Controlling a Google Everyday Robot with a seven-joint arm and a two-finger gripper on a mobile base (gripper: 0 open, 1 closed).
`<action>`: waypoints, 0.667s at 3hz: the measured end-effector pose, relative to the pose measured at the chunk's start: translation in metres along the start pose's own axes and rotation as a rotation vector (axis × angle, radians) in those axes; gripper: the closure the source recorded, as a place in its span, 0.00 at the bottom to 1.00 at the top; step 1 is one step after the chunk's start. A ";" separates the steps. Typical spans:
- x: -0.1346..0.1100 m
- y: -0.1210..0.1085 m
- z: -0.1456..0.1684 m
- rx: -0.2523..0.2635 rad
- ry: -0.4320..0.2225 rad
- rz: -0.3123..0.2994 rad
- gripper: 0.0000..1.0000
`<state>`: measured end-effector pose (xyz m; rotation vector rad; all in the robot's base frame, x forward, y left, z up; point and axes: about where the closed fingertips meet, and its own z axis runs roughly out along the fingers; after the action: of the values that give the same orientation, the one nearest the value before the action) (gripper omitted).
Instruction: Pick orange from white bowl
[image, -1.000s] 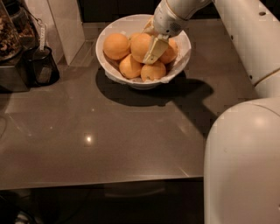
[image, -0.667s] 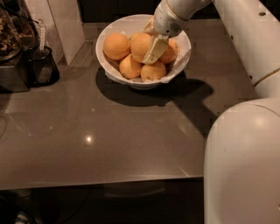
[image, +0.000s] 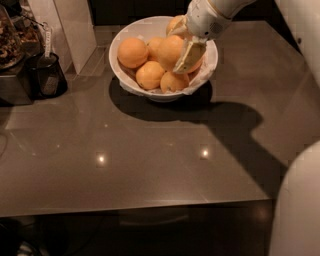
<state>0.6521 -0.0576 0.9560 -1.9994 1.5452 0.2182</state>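
Gripping the orange (image: 167, 47) in the white bowl (image: 150, 93) — the claw (image: 176, 59), far finger hidden behind the fruit.

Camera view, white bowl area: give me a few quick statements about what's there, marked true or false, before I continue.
1. The white bowl holds several oranges. True.
2. The gripper hangs over the bare table, away from the bowl. False: it is inside the bowl, against the orange on top of the pile.
3. A dark cup stands to the left of the bowl. True.
4. The bowl lies tipped on its side. False: it sits upright on the table.
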 end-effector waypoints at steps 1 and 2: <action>0.004 0.036 -0.010 -0.010 -0.084 0.020 1.00; 0.007 0.077 -0.024 -0.002 -0.188 0.078 1.00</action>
<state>0.5779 -0.0872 0.9451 -1.8641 1.5045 0.4269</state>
